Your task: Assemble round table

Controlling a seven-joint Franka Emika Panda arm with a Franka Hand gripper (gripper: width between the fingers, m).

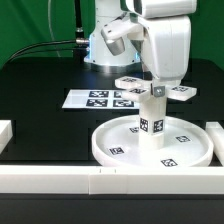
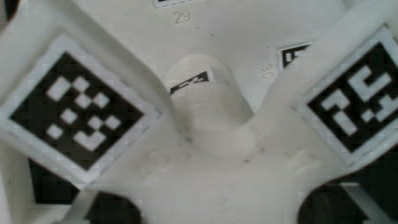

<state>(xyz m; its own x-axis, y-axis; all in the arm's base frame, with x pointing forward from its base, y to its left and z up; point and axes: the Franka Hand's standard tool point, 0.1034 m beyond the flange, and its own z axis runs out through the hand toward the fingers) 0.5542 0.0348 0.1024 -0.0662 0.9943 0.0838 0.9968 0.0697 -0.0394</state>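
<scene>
While the exterior view gives me the cylinder leg (image 1: pixel 150 120) upright inside the round disc (image 1: pixel 112 132), my wrist view fills with the cross-shaped piece (image 2: pixel 205 120). The tool (image 1: pixel 157 88) grips it.

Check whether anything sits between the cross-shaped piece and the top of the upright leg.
Nothing visible does: the white plastic cross-shaped piece, under the end effector, already sits at the top of the short white cylinder leg.

Smooth white plastic forms the round disc (image 1: pixel 150 146), cylinder leg (image 1: pixel 151 121) and cross-shaped piece (image 1: pixel 160 90) on the matt black tabletop (image 1: pixel 45 125).
</scene>
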